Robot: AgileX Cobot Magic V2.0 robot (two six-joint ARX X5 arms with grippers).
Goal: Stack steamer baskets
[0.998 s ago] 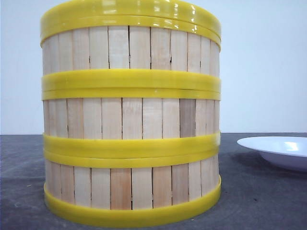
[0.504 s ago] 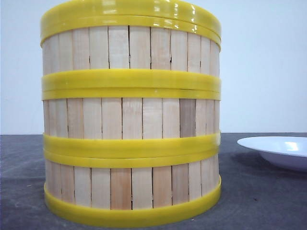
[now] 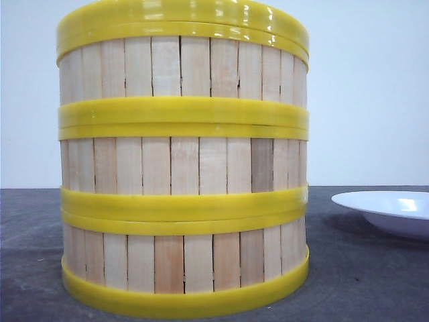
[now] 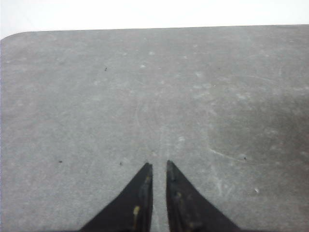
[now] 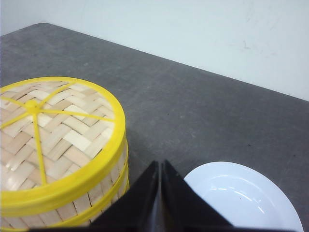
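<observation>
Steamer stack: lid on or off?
On. The woven lid caps the steamer baskets, its rim flush with the top basket.

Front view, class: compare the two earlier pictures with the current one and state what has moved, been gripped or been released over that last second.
Nothing visibly changed. The three steamer baskets stand in one stack with the lid on top, and the white plate sits to their right on the table, exactly as before. No hand appears in the front view.
</observation>
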